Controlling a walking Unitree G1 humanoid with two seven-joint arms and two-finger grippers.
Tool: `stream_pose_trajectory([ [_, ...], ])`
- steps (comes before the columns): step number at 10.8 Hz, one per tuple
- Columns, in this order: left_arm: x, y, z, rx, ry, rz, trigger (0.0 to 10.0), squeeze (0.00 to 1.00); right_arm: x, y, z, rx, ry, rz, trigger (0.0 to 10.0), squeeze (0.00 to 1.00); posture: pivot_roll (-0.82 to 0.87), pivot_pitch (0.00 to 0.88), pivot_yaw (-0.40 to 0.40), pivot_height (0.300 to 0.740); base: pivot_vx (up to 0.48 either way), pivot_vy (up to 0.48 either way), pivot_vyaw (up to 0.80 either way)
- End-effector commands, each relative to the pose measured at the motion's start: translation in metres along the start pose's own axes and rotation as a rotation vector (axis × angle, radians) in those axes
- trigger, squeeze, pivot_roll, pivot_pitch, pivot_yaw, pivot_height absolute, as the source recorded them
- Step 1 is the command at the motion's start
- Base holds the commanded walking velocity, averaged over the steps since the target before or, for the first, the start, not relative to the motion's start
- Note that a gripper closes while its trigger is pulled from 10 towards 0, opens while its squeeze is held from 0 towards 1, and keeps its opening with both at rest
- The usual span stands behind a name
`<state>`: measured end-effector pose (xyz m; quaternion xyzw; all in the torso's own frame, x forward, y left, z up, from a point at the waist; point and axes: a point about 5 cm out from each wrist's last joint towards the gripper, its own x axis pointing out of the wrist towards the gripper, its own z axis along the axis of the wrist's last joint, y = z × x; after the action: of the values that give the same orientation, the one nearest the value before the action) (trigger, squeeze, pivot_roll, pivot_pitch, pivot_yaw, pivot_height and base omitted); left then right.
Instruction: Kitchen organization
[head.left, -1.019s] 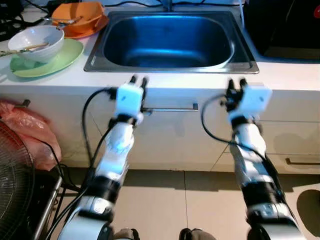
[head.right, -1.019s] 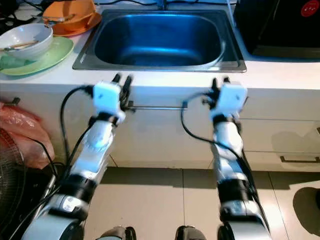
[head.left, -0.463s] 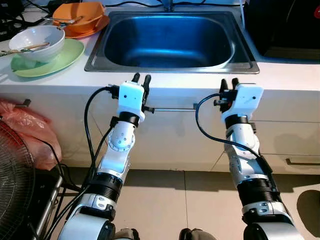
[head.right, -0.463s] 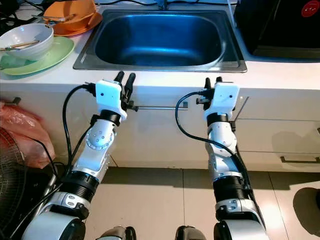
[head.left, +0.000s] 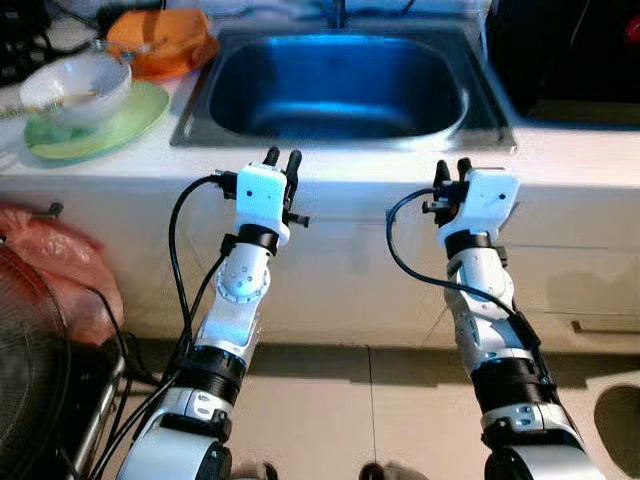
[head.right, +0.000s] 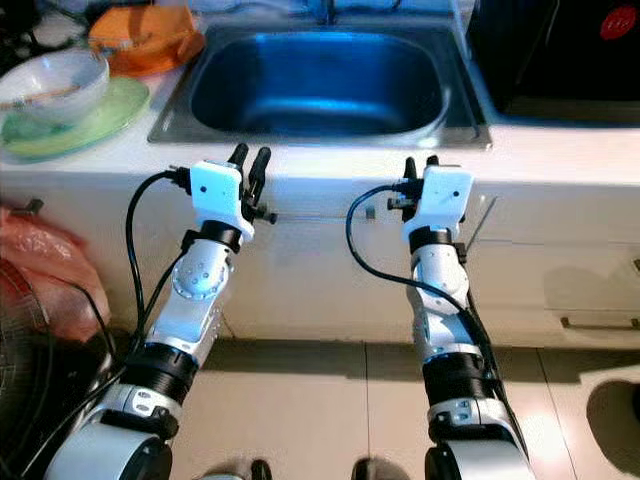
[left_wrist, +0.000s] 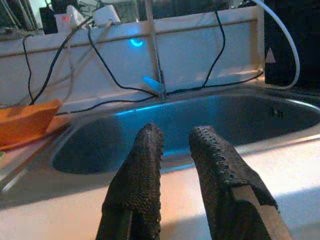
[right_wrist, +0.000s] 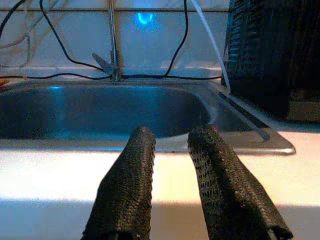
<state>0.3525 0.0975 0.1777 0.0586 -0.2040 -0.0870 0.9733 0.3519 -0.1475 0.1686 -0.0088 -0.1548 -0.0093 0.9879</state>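
Observation:
A steel sink is set in the white counter straight ahead, and its basin looks empty. At the counter's left a white bowl holding chopsticks rests on a green plate, with an orange bowl behind them. Both arms are raised in front of the cabinet. My left gripper points at the sink's front left rim, and my right gripper points at its front right. Each one's fingers stand a narrow gap apart, holding nothing.
A black appliance stands on the counter right of the sink. The tap and several cables run along the back wall. Below the counter are white cabinet fronts with a bar handle. A pink bag and a fan sit on the floor at left.
The right gripper has drifted a little inward and the left arm has settled slightly. The whole picture has blurred and shifted a bit, so the camera is moving.

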Motion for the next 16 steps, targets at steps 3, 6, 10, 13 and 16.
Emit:
stream_pose_trajectory([
  [3,-0.003,0.0016,-0.0024,-0.012,0.001,0.009,10.0,0.0,-0.0017,0.0009,-0.0015,0.008,0.001,0.005,10.0,0.0,-0.02,0.138,0.026,0.74,0.28,0.0,0.0],
  [6,-0.0028,0.0045,0.0024,-0.015,-0.023,0.017,10.0,0.0,-0.0021,0.0017,0.0023,0.011,-0.025,0.006,10.0,0.0,-0.02,0.14,0.025,0.74,0.275,0.0,0.0],
  [10,-0.002,0.0046,0.0048,-0.015,-0.038,0.017,10.0,0.0,-0.0024,0.0026,0.0031,0.014,-0.032,0.007,10.0,0.0,-0.02,0.139,0.026,0.74,0.317,0.0,0.0],
  [13,-0.0013,0.0056,0.0051,-0.012,-0.041,0.015,10.0,0.0,-0.0023,0.0029,0.0023,0.017,-0.03,0.007,10.0,0.0,-0.02,0.139,0.027,0.74,0.355,0.0,0.0],
  [16,-0.0015,0.0057,0.0053,-0.012,-0.045,0.016,10.0,0.0,-0.0026,0.0023,0.0022,0.018,-0.03,0.005,10.0,0.0,-0.02,0.145,0.026,0.74,0.361,0.0,0.0],
])
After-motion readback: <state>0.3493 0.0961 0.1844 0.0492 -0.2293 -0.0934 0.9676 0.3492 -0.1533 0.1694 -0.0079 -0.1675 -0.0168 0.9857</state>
